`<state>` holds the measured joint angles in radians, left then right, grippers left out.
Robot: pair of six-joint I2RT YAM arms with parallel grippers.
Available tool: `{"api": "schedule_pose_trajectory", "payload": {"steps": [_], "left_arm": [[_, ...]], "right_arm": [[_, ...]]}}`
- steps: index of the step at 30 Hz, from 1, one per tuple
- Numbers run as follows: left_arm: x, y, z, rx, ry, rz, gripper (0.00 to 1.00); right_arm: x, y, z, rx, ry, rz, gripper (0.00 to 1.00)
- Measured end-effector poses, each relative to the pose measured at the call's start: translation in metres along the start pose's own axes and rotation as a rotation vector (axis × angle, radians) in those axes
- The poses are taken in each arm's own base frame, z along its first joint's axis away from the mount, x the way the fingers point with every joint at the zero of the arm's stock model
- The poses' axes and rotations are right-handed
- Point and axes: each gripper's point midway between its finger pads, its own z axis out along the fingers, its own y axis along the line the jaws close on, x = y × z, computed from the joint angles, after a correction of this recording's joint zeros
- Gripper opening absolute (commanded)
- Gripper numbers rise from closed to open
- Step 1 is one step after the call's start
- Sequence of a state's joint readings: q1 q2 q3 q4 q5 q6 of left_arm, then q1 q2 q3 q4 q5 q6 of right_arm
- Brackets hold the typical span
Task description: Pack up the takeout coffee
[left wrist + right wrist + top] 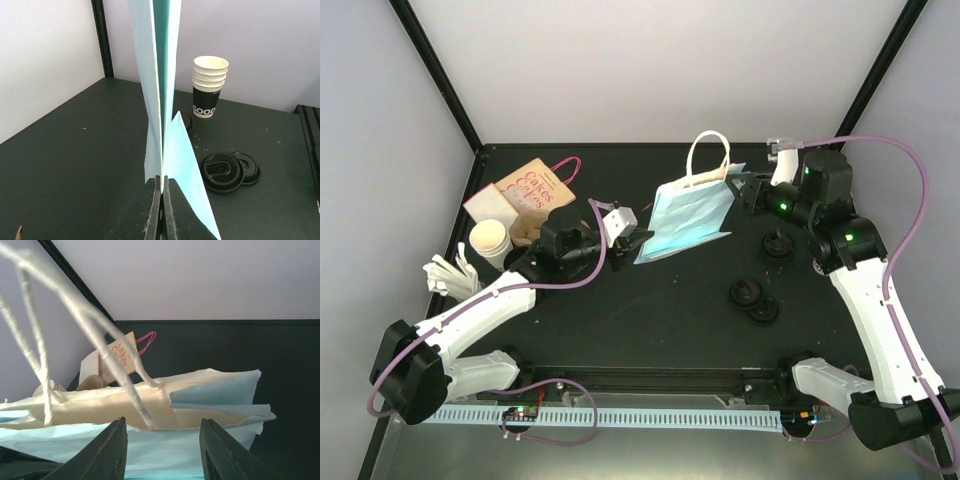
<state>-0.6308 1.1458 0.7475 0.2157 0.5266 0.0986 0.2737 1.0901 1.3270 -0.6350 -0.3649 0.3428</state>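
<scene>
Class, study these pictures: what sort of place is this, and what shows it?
Probably a robot test cell staged for takeout packing: a black tabletop boxed in by plain white walls, two white robot arms bolted at its edge, plus a light blue paper bag and stacked paper cups.

The table (670,330) under the left gripper (638,240) and the right gripper (738,190) has a matte black top. Beyond both grippers stands a plain back wall (650,60), white with a light lilac tone. A left wall (380,150) and a right wall (940,100) of the same colour close the sides. Two black posts (432,70) rise from the far corners. Behind the grippers, at the near edge, a light blue slotted strip (650,415) lies on a grey surface (650,455), which seems to be metal. The light is soft and even.
</scene>
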Motion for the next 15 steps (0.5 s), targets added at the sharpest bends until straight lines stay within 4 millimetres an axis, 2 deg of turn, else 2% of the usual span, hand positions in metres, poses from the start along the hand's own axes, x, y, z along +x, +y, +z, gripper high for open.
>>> {"api": "schedule_pose_trajectory", "payload": {"steps": [8,15], "left_arm": [[0.001,-0.001,0.001,0.000,0.002,0.009,0.03],[0.002,-0.001,0.002,0.003,0.006,0.012,0.03]], "right_arm": [[-0.003,0.008,-0.015,-0.017,-0.044,-0.055,0.41],[-0.004,0.003,-0.001,-0.009,-0.013,-0.063,0.38]]}}
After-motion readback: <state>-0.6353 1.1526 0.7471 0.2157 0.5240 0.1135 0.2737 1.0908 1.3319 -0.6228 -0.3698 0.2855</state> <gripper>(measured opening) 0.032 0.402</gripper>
